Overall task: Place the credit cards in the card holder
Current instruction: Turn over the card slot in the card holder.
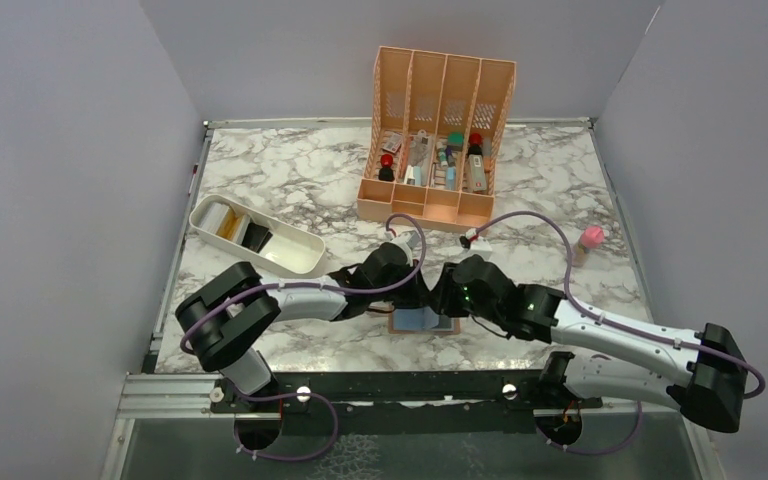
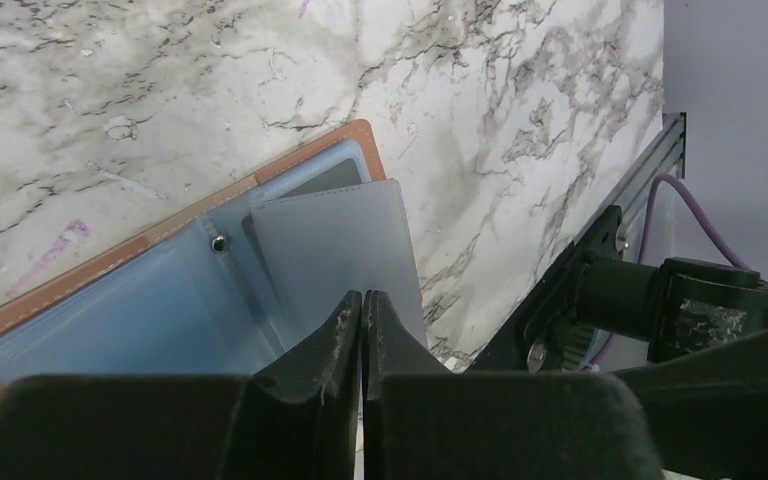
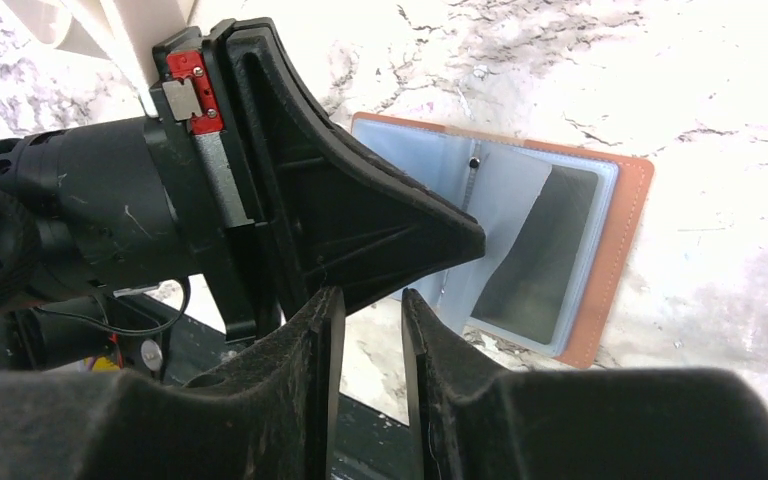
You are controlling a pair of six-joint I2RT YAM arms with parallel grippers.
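Marble-patterned table [image 1: 290, 180] lies between plain grey walls [image 1: 60, 150], card holder [image 1: 425, 322] open.

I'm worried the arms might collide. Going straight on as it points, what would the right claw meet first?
Probably the left claw, which sits just ahead of the right claw; the open card holder lies beyond. Depth is unclear.

Stitched leather-look card holder [image 2: 70, 285], glossy translucent plastic sleeve [image 2: 335, 255], polished marble-patterned table [image 2: 160, 80]

The marble table [image 1: 290, 170] bears card holder [image 1: 422, 322], tray [image 1: 308, 262], organizer [image 1: 425, 210].
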